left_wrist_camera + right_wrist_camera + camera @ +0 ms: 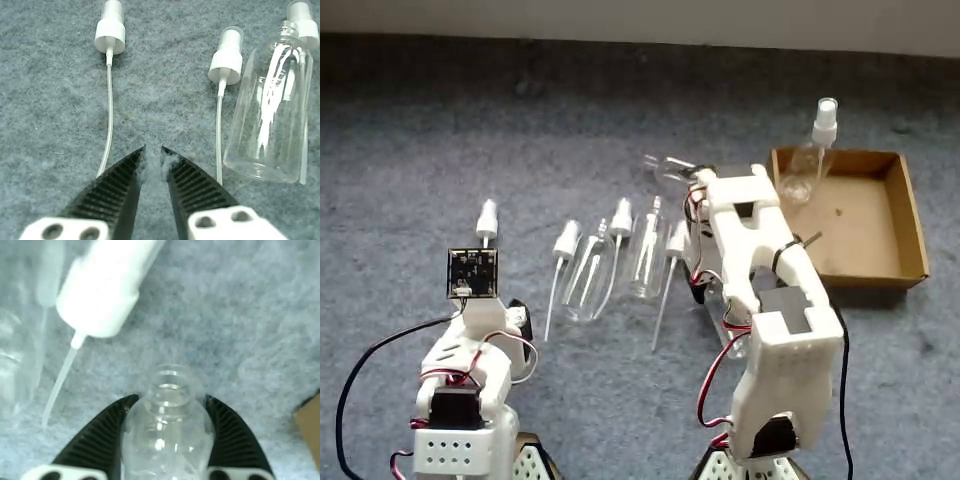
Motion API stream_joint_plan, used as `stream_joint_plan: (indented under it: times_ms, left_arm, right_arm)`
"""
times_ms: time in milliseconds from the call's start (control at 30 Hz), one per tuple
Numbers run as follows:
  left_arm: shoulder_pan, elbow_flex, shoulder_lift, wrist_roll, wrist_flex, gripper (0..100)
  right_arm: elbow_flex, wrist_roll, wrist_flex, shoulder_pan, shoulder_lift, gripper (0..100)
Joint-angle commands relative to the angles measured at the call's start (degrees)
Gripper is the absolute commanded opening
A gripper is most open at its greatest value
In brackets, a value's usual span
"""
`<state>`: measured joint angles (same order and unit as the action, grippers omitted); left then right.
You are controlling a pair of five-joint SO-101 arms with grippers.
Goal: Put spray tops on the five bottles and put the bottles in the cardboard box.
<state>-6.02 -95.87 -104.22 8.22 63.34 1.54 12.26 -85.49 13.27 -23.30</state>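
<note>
We saw an uncapped bottle [167, 412] clamped at its shoulder in the right gripper [169, 401], its base cut off, beside a loose spray top [100, 290]. The right arm stretched forward over the carpet's [420, 150] middle. The left gripper [153, 150] hovered low, barely parted and empty. A capped bottle [812, 160] stood in the cardboard box [880, 215] near the carpet's right edge.

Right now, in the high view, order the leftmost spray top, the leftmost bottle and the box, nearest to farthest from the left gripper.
1. Leftmost spray top, just ahead of it.
2. Leftmost bottle, mid-table.
3. Box, far right.
</note>
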Motion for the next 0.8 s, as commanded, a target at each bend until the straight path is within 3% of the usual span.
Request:
stream_joint_plan:
  times_ms: [0,200,767]
  left_arm:
    - [1.01,-1.27,-0.4,0.0,-0.88,1]
    - [1.01,-1.27,-0.4,0.0,-0.88,1]
    - [1.01,-1.27,-0.4,0.0,-0.88,1]
  right_arm:
    - [-7.78,-0.53,-7.6,-0.31,4.26,10.7]
    - [-17.01,-0.44,-15.25,-0.31,10.07,10.7]
    - [-18.77,-0.53,-15.25,-0.22,33.36,10.8]
